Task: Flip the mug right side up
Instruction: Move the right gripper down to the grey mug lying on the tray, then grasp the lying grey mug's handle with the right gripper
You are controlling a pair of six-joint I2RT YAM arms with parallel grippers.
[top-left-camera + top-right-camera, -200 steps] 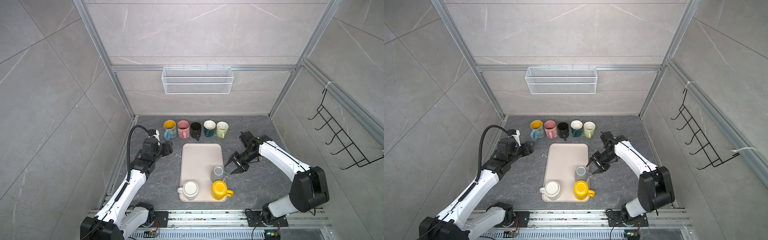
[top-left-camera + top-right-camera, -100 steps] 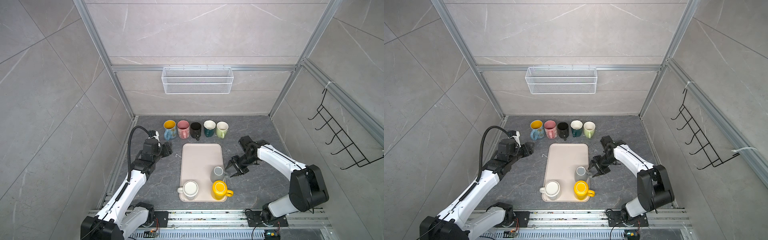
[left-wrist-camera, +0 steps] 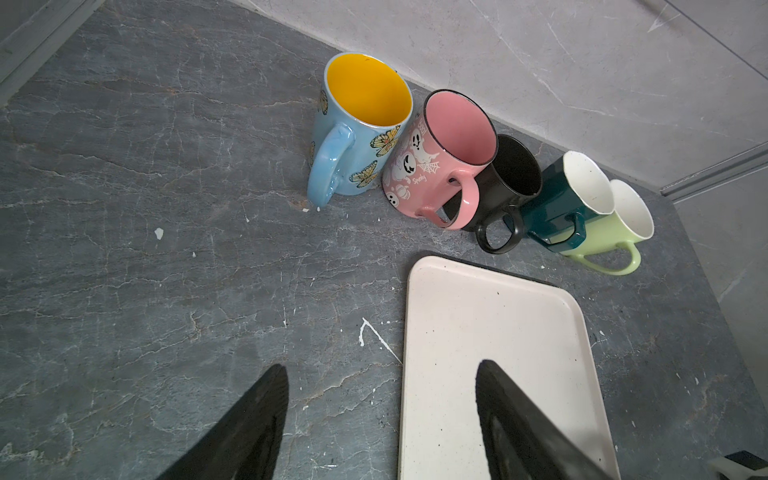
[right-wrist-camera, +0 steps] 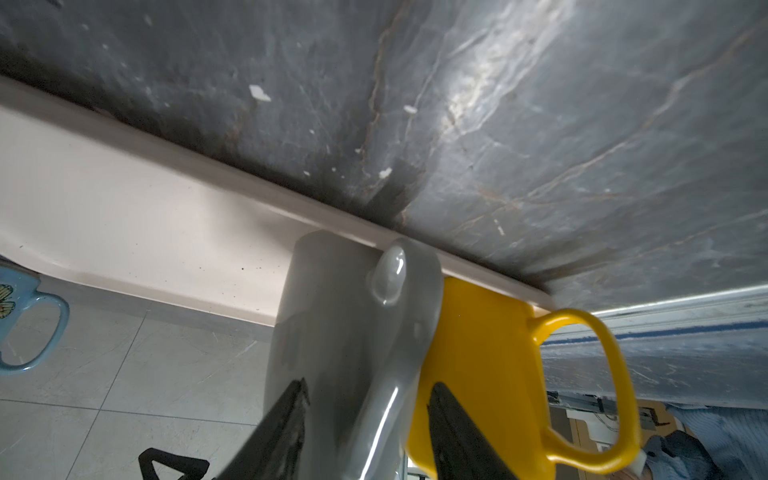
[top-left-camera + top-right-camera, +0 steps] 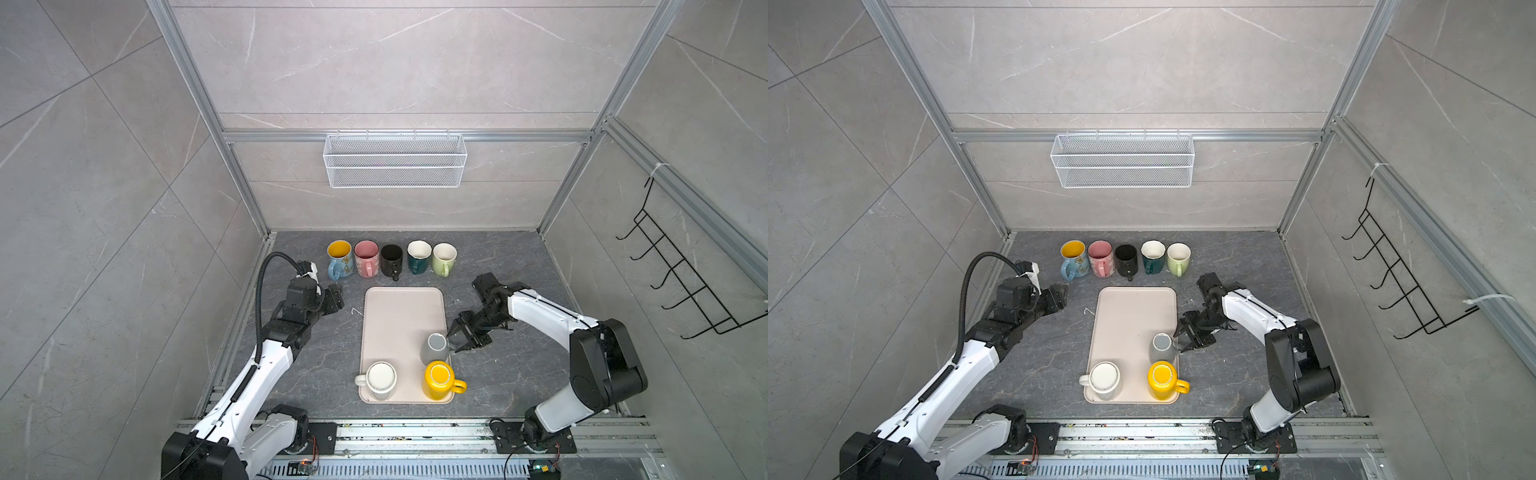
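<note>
While the right pincer [image 5: 452,341] sits low at the tray's long edge, its jaws stand about half open astride the handle [image 4: 388,332] of the grey mug [image 5: 434,349]. One black finger [image 4: 286,419] is on each side of the handle. The right wrist view shows a gap on at least one side, so the handle is straddled rather than clamped. The grey mug stands base up, mouth down, on the tray [image 5: 399,316], right at this pincer's tips and close to the rim nearest it. Just beside the grey mug, on the side toward the arms' bases, a yellow mug [image 5: 438,378] also stands base up, its handle pointing off the tray toward the right arm. Farther across the tray from the right pincer, a white mug [image 5: 380,376] stands base up as well, its handle turned toward the left arm. Well apart, beyond the tray's opposite edge, the left pincer [image 3: 382,365] hovers over the dark counter [image 5: 316,353] with jaws wide apart and nothing between them; both of its fingers hang short of the tray's edge. Ahead of the left pincer, a row of five mugs [image 5: 392,259] stands upright near the back wall: blue, pink, black, teal and pale green.
</note>
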